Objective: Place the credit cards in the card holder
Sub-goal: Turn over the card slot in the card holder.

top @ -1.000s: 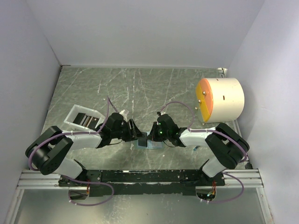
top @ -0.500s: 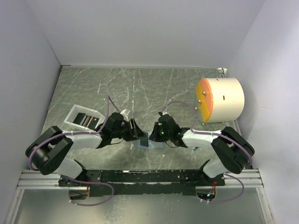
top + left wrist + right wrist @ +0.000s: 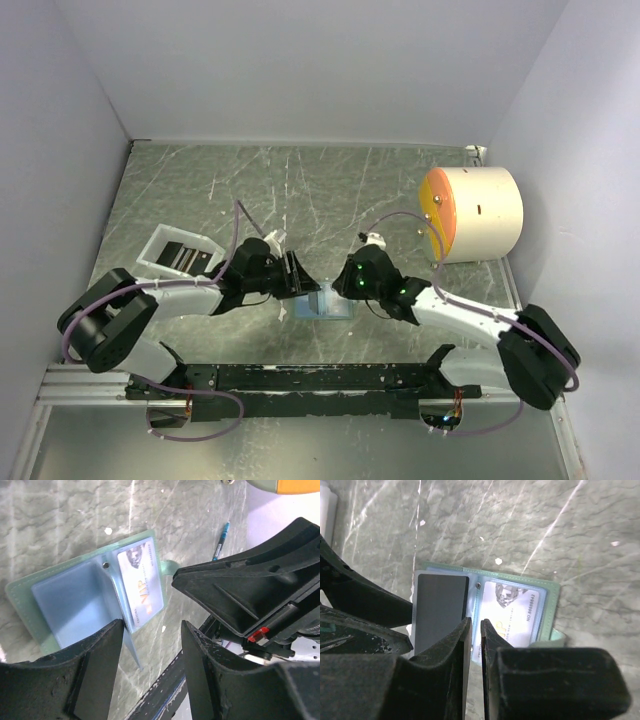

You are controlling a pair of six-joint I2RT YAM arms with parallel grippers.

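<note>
Grey-green marbled table (image 3: 330,190), white walls round 3 sides. Card holder (image 3: 327,303) lies open and flat on it near the front edge, betw. the 2 grippers. Blue inside faces up, sage rim shows, snap tab (image 3: 168,568) sticks out at one side. Black card (image 3: 440,611) sits in one pocket, pale printed card (image 3: 513,613) in the other. More dark cards (image 3: 186,258) lie in the white tray (image 3: 157,243), well apart to the left.

Left gripper (image 3: 151,630): jaws wide apart, straddling the edge of a clear pocket leaf, not pinching it. Right gripper (image 3: 475,626): jaws only a slit apart, over the holder's centre fold, just beside the black card's edge. Nothing seen pinched betw. them.

Handling, as judged:
- Cards = light, thin, stiff, slick plastic. Lying flat they give no edge to bite, so prob. best tipped up vs the tray wall & taken by a short end. Grip firm or they'll skid out.
- Holder = soft, floppy, v. light. Likely to slide on this smooth top, & pockets tend to close. So 1 arm should pin it or lift the leaf by its free edge while the other feeds the card in, square w/ the pocket mouth.
</note>
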